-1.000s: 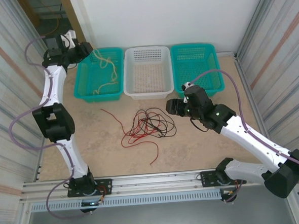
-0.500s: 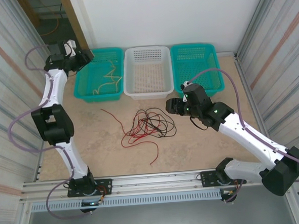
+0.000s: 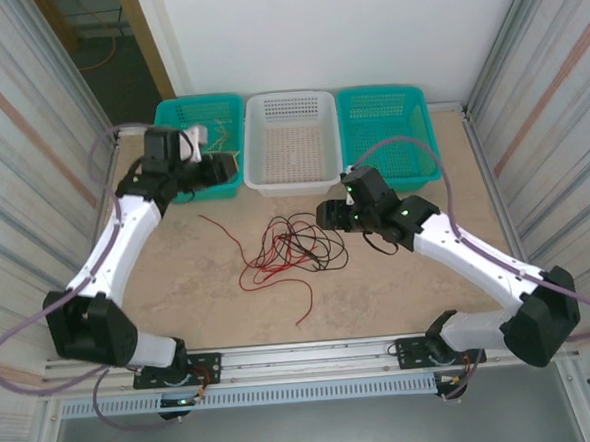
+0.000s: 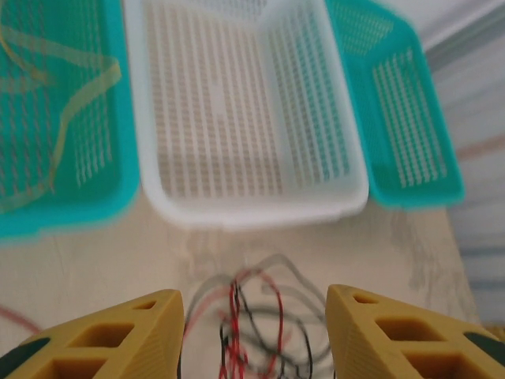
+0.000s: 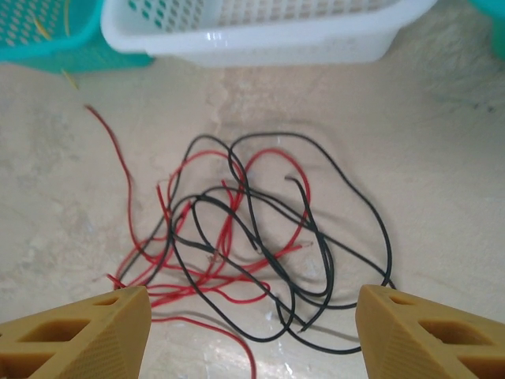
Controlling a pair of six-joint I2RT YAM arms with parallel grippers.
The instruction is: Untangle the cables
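On my overhead feed, a white perforated plastic basket [image 3: 291, 184] sits at 12 o'clock. A teal perforated plastic basket [image 3: 197, 100] is just beside it at 11, and a second teal plastic basket [image 3: 383, 90] at 1. All three rest on the beige marbled tabletop [image 3: 380, 296]. A slotted aluminium rail [image 3: 303, 356] runs along 6 o'clock.

Robot lab cell: alu rail frame [image 3: 313, 352], corrugated panel walls [image 3: 30, 147], 3 plastic baskets [image 3: 293, 187] on beige tabletop [image 3: 400, 295].
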